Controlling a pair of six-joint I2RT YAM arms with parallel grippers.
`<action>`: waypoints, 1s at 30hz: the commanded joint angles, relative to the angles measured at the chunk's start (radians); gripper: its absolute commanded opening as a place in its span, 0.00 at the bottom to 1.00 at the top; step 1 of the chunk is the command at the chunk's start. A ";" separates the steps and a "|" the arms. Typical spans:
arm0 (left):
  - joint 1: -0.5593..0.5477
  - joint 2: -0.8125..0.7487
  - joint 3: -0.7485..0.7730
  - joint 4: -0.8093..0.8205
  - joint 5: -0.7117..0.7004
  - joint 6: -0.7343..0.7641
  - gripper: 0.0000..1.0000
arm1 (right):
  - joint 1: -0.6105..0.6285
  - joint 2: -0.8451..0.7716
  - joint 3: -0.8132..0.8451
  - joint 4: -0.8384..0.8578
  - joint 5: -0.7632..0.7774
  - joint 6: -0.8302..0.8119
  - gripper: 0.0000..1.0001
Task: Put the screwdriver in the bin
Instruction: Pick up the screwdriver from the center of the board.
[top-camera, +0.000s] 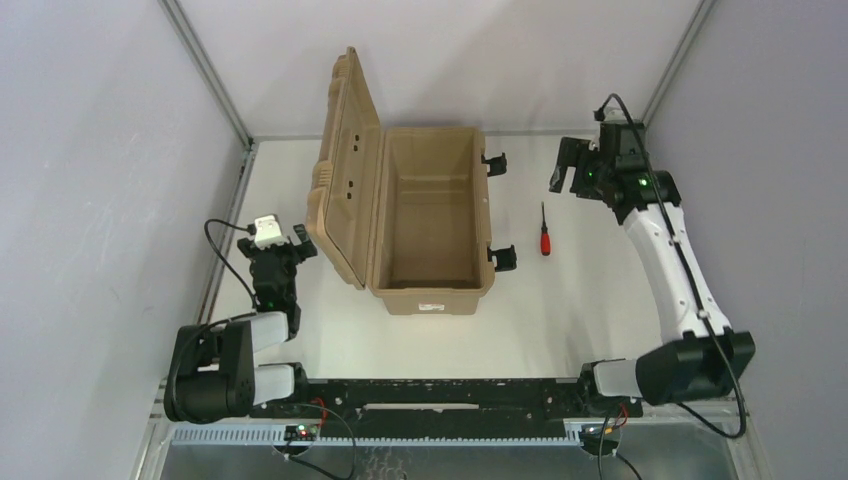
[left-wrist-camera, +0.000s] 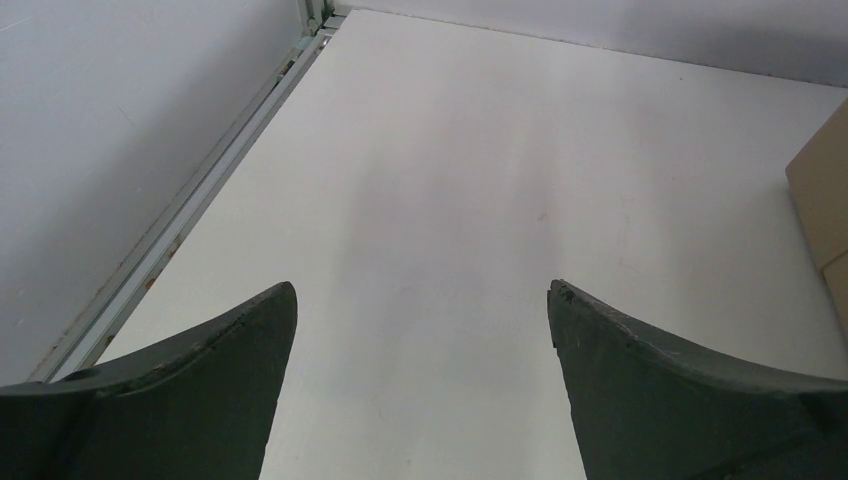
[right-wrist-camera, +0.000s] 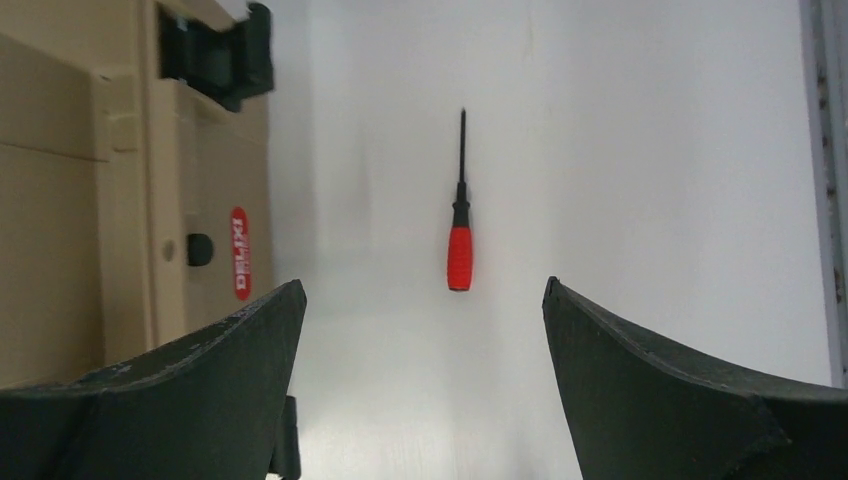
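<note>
The screwdriver, with a short red handle and a thin dark shaft, lies on the white table just right of the bin. In the right wrist view the screwdriver lies ahead of the fingers, handle toward the camera. The tan bin stands open at the table's middle, its ribbed lid tilted up to the left and its inside empty. My right gripper is open and empty, raised behind and right of the screwdriver. My left gripper is open and empty, low beside the lid.
Black latches stick out of the bin's right side toward the screwdriver. A white label is on the bin's near end. Grey walls and a metal rail bound the table. The bin's corner shows in the left wrist view.
</note>
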 joint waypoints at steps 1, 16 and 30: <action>0.002 -0.003 0.004 0.029 -0.001 0.014 1.00 | 0.003 0.103 0.043 -0.098 0.031 0.026 0.97; 0.002 -0.003 0.005 0.029 -0.001 0.014 1.00 | 0.016 0.426 -0.004 -0.050 0.036 0.059 0.93; 0.002 -0.004 0.006 0.029 -0.001 0.014 1.00 | 0.030 0.625 -0.009 0.003 0.065 0.088 0.72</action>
